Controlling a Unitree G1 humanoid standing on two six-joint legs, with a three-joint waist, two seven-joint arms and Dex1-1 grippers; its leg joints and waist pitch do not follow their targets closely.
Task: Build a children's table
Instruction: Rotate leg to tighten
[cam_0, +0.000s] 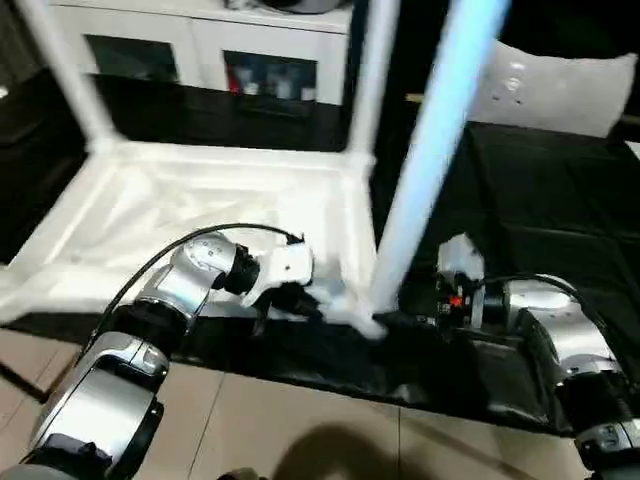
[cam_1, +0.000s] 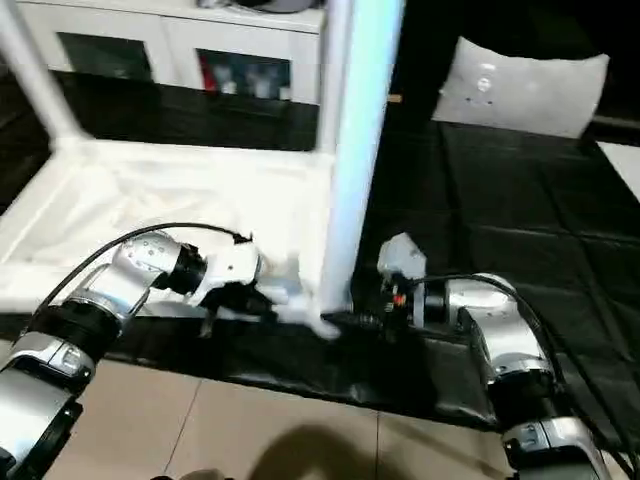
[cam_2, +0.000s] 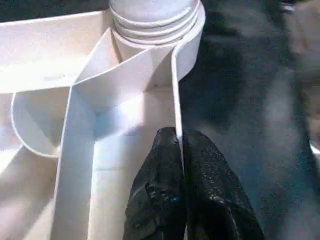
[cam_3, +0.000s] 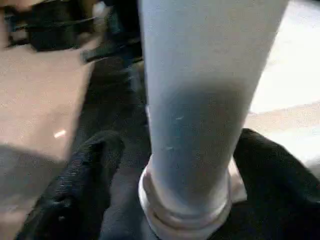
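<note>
Table top lies underside up on the black mat, two far legs standing, a near-corner leg upright in its socket. Left gripper pinches the top's side wall; right gripper stands half open, fingers apart either side of the leg's base, not clamping. Step looks like seating this leg; next likely calls for closing on it and twisting it home.

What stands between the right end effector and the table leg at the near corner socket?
Nothing visible. In the right wrist view the leg rises directly between the right end effector's two black fingers, which stand apart on either side of it near its threaded base. Whether the fingers touch the leg cannot be told.
</note>
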